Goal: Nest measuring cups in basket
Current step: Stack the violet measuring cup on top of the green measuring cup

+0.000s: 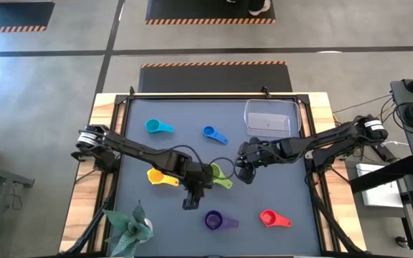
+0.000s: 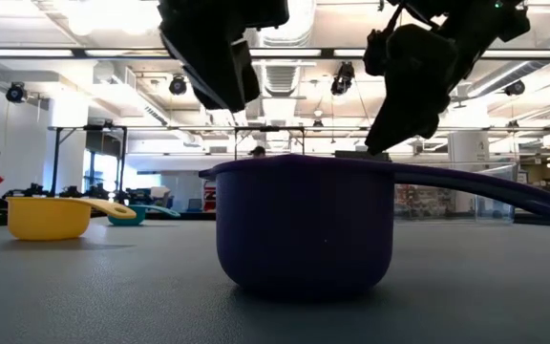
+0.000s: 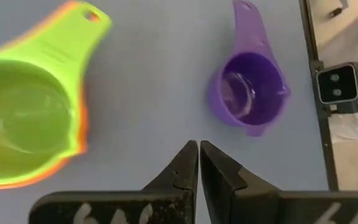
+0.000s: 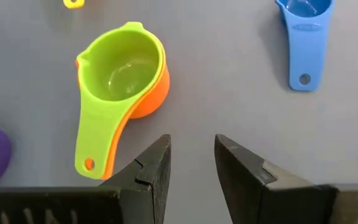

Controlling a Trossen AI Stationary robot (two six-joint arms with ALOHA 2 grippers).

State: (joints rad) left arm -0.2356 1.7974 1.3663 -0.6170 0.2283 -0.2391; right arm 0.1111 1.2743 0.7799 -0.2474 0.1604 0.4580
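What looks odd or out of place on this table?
The green cup sits nested in the orange cup on the bare mat, while the clear basket stands empty. A paper-like plant is also there.

Legible text: none | blue cup (image 4: 303,25): raised marking on the handle, too small to read | left pincer (image 3: 199,163): pale marks on the body at the frame edge, cut off, unreadable | green cup (image 3: 27,115): faint embossing on the handle, unreadable
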